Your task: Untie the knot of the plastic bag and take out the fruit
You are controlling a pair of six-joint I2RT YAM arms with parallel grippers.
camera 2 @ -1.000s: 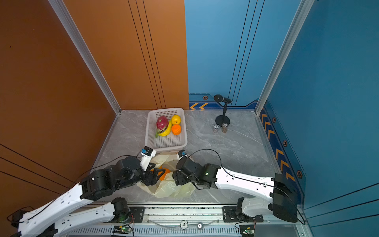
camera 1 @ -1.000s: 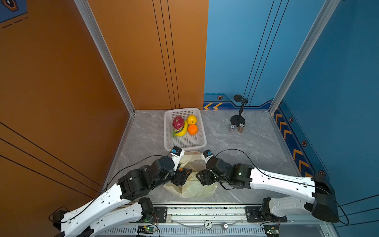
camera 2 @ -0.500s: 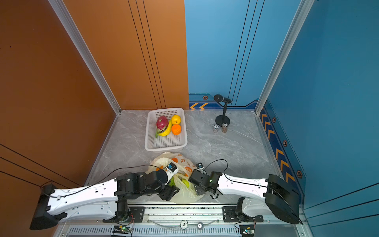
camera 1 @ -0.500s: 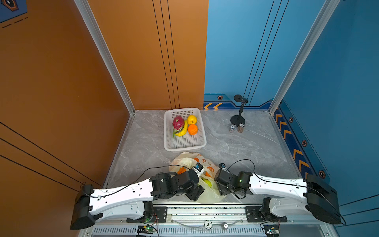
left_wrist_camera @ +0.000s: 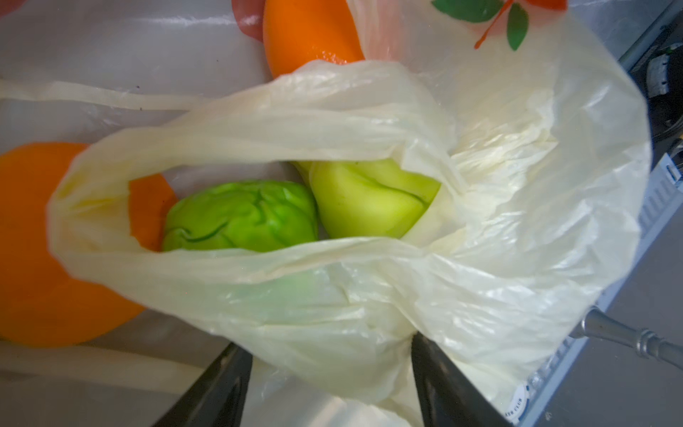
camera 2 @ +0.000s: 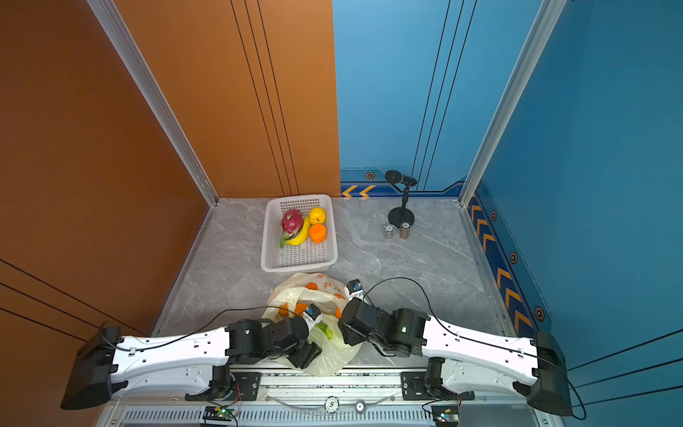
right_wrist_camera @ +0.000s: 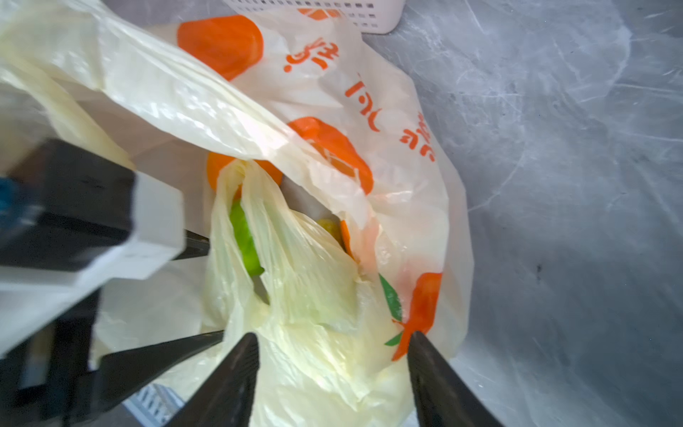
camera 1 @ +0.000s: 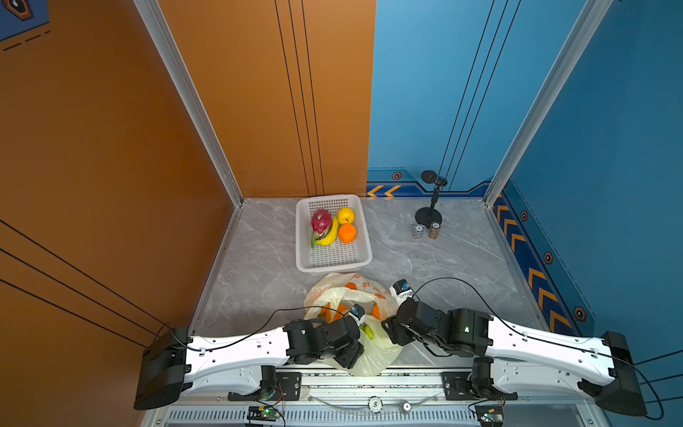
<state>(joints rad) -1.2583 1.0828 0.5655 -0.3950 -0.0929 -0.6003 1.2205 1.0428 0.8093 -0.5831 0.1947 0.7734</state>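
Observation:
The pale-yellow plastic bag (camera 1: 351, 292) (camera 2: 295, 292) lies at the table's front middle with its mouth loose. No knot shows in any view. Two green fruits (left_wrist_camera: 240, 218) (left_wrist_camera: 369, 199) and oranges (left_wrist_camera: 37, 240) (camera 1: 340, 310) lie inside it. My left gripper (camera 1: 351, 358) (camera 2: 306, 355) (left_wrist_camera: 329, 344) sits at the bag's near left end, open, with bag plastic draped between its fingers. My right gripper (camera 1: 388, 329) (camera 2: 345, 327) (right_wrist_camera: 332, 334) is at the bag's near right side, open, its fingers standing either side of a bulge of plastic (right_wrist_camera: 314, 295).
Behind the bag stands a white basket (camera 1: 334, 260) holding a dragon fruit (camera 1: 320, 222), a banana, a yellow fruit (camera 1: 345, 215) and an orange (camera 1: 347, 233). A microphone stand (camera 1: 428, 214) and two small jars (camera 1: 425, 231) are at the back right. The bag overhangs the front rail.
My left arm has dropped from above the bag to its near end. The bag has spread open toward the front edge. The right jaws have narrowed somewhat.

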